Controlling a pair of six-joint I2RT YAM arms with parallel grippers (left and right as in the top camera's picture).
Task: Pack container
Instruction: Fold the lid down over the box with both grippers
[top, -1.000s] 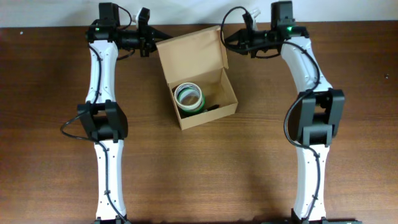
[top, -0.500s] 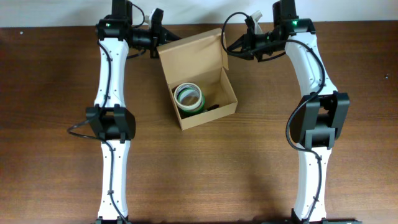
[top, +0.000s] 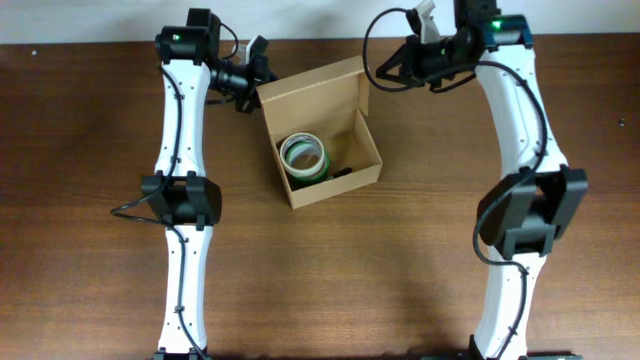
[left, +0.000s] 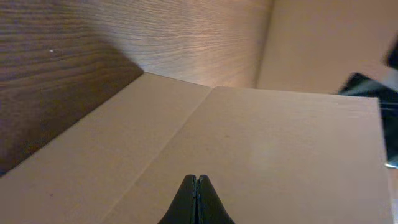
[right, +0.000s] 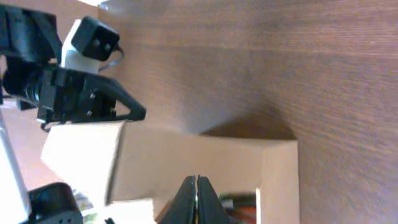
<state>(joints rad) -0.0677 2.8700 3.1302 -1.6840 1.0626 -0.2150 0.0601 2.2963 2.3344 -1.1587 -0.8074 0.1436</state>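
Observation:
The tan cardboard container (top: 345, 168) stands open at the table's middle back, its flap lid (top: 310, 92) raised behind it. Tape rolls (top: 303, 156), white and green, lie inside at the left. My left gripper (top: 262, 72) is shut and empty at the lid's left edge; its wrist view shows the shut fingertips (left: 196, 179) against the lid's plain back (left: 249, 143). My right gripper (top: 378, 80) is shut and empty at the lid's right edge; its wrist view shows the fingertips (right: 195, 180) at the lid (right: 186, 162).
The dark wooden table (top: 90, 250) spreads around the box. A pale wall strip (top: 80, 20) runs along the far edge. Both arms reach in from the front along the sides.
My left gripper has moved a little toward the front of the table, and my right gripper has risen. The lid has tipped up from lying back, and its visible face is narrower. The box body and tape rolls have not moved.

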